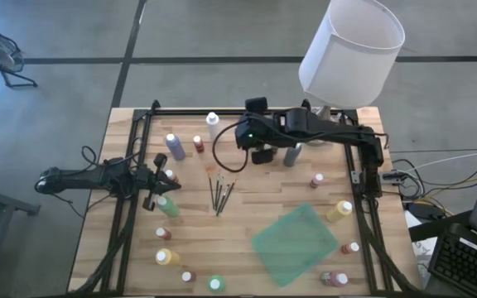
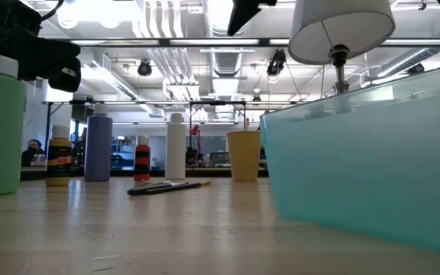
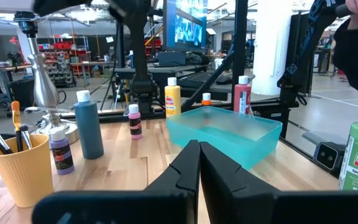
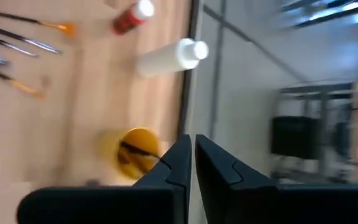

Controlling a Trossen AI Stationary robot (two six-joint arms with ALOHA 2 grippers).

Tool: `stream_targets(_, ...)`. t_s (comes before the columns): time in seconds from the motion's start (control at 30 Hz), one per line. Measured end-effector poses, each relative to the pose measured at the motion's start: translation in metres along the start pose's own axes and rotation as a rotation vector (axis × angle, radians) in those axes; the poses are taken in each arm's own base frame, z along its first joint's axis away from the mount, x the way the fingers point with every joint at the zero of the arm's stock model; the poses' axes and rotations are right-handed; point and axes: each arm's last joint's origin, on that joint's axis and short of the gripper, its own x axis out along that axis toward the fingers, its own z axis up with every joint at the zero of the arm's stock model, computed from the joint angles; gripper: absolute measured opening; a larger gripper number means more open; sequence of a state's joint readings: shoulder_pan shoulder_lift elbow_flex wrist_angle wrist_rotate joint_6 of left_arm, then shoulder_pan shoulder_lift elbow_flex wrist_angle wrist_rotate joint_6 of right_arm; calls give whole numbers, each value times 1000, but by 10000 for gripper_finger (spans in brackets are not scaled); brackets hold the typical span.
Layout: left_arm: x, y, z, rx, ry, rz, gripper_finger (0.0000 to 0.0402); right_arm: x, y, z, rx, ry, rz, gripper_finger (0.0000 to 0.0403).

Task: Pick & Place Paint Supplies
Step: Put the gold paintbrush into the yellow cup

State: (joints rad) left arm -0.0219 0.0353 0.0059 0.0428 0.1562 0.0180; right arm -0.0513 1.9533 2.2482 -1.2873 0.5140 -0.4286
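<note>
The wooden surface (image 1: 247,217) carries the supplies, scattered across it. A white-shaded lamp (image 1: 352,51) stands at the far right corner. A translucent teal tray (image 1: 294,242) lies toward the near right, nothing visible inside it. The right arm reaches in from the right across the far half; the right gripper (image 4: 188,152) has its fingers together with nothing between them, above a yellow cup (image 4: 135,151) holding brushes. The left arm lies along the left edge; the left gripper (image 3: 199,163) is also closed and holds nothing, just beside a green bottle (image 1: 166,206). A tall white bottle (image 1: 214,128) stands near the far edge, with a blue-grey bottle (image 1: 175,146) and a small red bottle (image 1: 198,144) near it. A yellow bottle (image 1: 339,211) stands near the right rail. Loose brushes (image 1: 220,192) lie together at mid-surface, well apart from the tray.
</note>
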Motion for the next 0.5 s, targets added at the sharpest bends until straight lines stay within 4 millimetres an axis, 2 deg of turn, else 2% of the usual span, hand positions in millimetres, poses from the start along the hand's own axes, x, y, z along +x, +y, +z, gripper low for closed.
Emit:
stream_targets(0.17,0,0,0,0,1,0,14,-16,-1,-9,97,12,136,9)
stream_targets(0.33,0,0,0,0,0,0,14,-33,-2,-17,168,-48,305,8)
stream_targets(0.5,0,0,0,0,0,0,14,-46,-4,-22,231,-91,385,8)
